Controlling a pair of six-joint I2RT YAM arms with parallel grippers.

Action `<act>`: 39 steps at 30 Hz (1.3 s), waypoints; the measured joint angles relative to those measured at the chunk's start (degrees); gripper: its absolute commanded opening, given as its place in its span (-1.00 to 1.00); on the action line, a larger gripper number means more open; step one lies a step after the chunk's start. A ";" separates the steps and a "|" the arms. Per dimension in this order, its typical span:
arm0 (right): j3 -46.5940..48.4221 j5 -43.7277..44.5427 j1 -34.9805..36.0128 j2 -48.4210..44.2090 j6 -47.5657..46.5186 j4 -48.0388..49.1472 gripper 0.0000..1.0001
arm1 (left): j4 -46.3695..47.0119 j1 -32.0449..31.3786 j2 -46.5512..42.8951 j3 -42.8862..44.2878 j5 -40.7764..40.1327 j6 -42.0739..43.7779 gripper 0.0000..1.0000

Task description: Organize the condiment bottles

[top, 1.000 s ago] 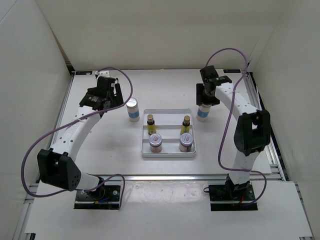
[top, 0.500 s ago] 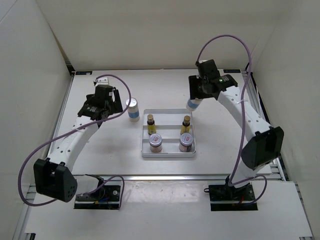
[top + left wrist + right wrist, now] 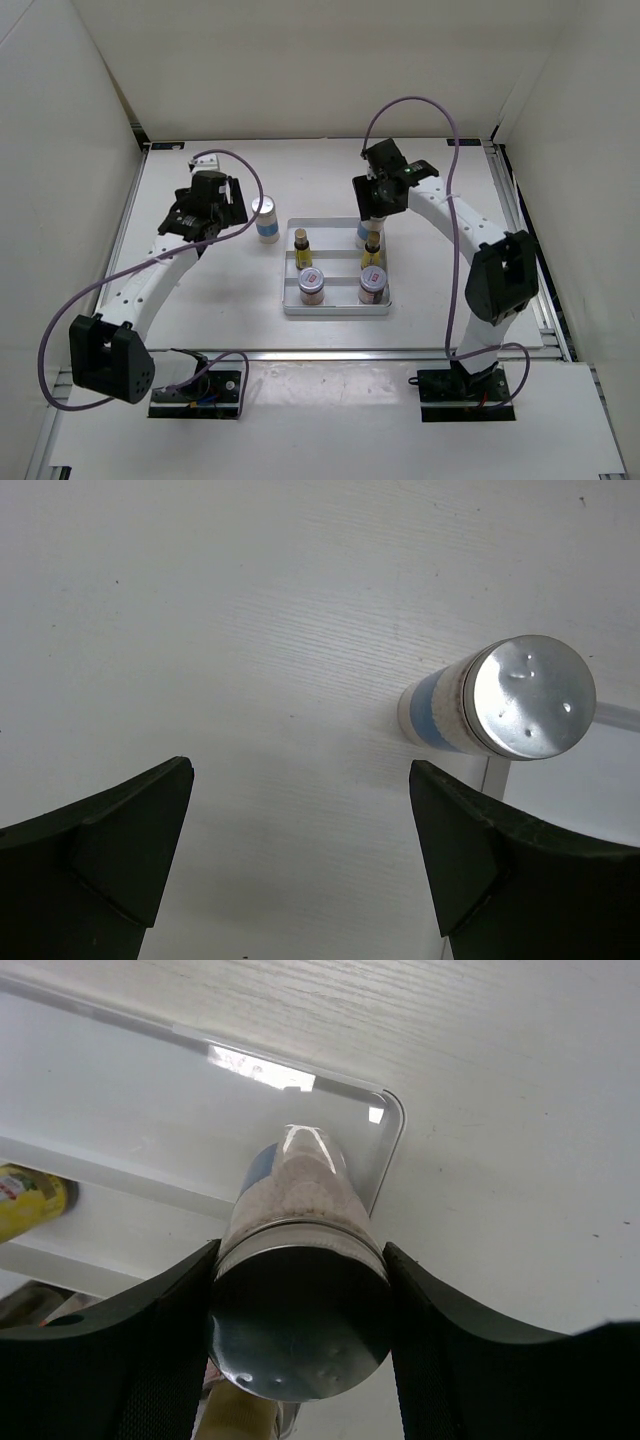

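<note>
My right gripper (image 3: 368, 212) is shut on a white bottle with a blue band and silver top (image 3: 296, 1295), held over the back right corner of the white tray (image 3: 337, 226); both pads press its sides in the right wrist view. In the tray stand two slim yellow bottles (image 3: 301, 247) (image 3: 372, 252) and two pinkish jars (image 3: 312, 286) (image 3: 372, 285). A second white blue-banded bottle (image 3: 265, 218) (image 3: 500, 705) stands upright on the table left of the tray. My left gripper (image 3: 220, 220) (image 3: 300, 850) hovers open just left of it, nothing between its fingers.
White walls close in the table on the left, back and right. The tray's rim (image 3: 385, 1110) and one yellow bottle (image 3: 25, 1200) lie below the held bottle. Purple cables loop above both arms.
My right arm has swung left, carrying the white bottle from the table right of the tray to over the tray's back right corner. The left gripper has barely shifted.
</note>
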 measured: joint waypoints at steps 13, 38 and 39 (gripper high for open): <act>4.28 5.16 1.20 3.54 1.14 1.33 1.00 | 0.72 0.02 4.24 2.78 7.98 0.63 1.00; -3.67 7.21 1.22 -18.29 4.35 2.58 1.00 | 6.71 -2.91 25.11 12.09 22.25 3.72 -0.01; -3.69 7.23 1.22 -18.36 4.37 2.60 1.00 | 6.19 -3.52 24.94 12.35 21.20 4.28 -0.14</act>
